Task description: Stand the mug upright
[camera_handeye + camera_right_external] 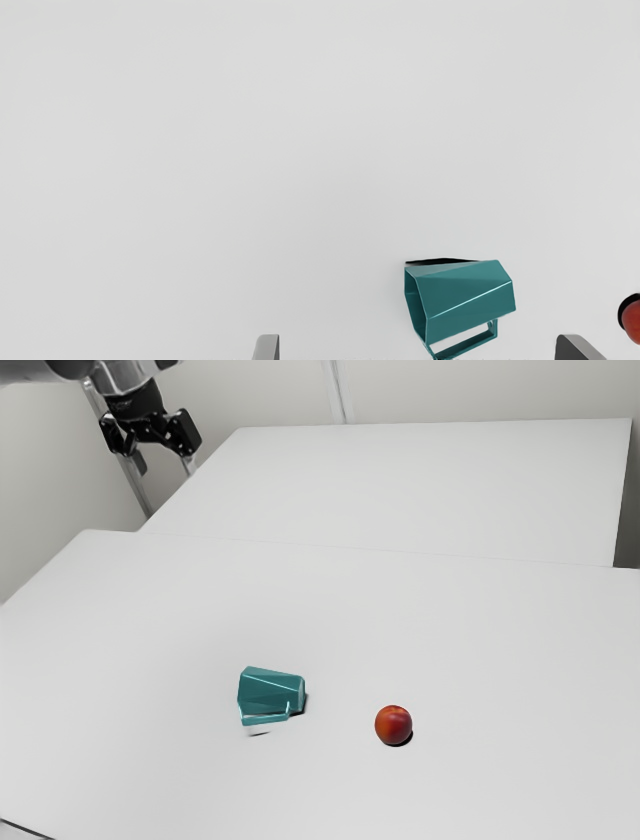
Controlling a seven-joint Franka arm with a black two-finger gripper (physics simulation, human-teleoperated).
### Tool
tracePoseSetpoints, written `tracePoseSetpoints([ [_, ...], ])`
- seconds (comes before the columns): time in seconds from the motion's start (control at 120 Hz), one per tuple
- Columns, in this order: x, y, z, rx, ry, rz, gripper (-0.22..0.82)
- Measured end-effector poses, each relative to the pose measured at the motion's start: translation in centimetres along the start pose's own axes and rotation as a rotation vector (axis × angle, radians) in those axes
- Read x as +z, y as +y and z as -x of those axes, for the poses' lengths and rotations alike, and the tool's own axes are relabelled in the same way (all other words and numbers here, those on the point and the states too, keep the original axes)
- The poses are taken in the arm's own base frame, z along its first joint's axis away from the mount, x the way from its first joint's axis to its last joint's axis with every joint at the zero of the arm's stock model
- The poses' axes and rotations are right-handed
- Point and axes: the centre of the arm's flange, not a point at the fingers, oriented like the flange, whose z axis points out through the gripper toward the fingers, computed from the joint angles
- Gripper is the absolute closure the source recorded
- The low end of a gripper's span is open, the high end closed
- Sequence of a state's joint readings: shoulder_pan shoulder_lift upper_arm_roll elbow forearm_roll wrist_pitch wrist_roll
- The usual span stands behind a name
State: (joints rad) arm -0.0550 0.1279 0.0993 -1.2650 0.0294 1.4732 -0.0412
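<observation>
A teal faceted mug (270, 691) lies on its side on the white table, its handle toward the near edge in the exterior view. My gripper (165, 458) hangs high above the far left corner of the table in that view, well away from the mug. In the wrist view the gripper (417, 347) is open, its two fingertips wide apart. The mug (465, 295) shows there below the hand, its open mouth turned to one side and its handle reaching down between the directions of the fingertips.
A red-orange ball-like fruit (393, 725) rests on the table (180, 760) a short way beyond the mug's base, toward the exterior view's right. Behind stands another white surface (400, 490).
</observation>
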Motion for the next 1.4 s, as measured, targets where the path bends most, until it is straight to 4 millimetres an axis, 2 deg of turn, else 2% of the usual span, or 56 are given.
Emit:
tracePoseSetpoints([
  [0.142, 1.1, -0.5, 0.8, 0.000, -0.022, 0.039, 0.00],
  [0.242, 3.4, -1.3, 1.4, -0.014, -0.053, 0.080, 0.00],
  [0.308, 7.4, -1.9, 2.1, -0.037, -0.100, 0.150, 0.00],
  [0.408, 15.8, -3.0, 3.8, -0.098, -0.180, 0.340, 0.00],
  [0.492, 22.3, -4.1, 5.9, -0.178, -0.220, 0.515, 0.00],
  [0.583, 27.6, -5.4, 9.2, -0.277, -0.209, 0.708, 0.00],
  [0.658, 30.3, -6.4, 12.6, -0.346, -0.160, 0.829, 0.00],
  [0.75, 32.4, -5.7, 15.1, -0.359, -0.107, 0.901, 0.00],
  [0.825, 33.9, -5.3, 16.3, -0.350, -0.073, 0.924, 0.00],
  [1.117, 37.4, -5.7, 16.9, -0.295, 0.031, 0.933, 0.00],
  [1.4, 38.7, -5.6, 17.6, -0.244, 0.091, 0.946, 0.00],
])
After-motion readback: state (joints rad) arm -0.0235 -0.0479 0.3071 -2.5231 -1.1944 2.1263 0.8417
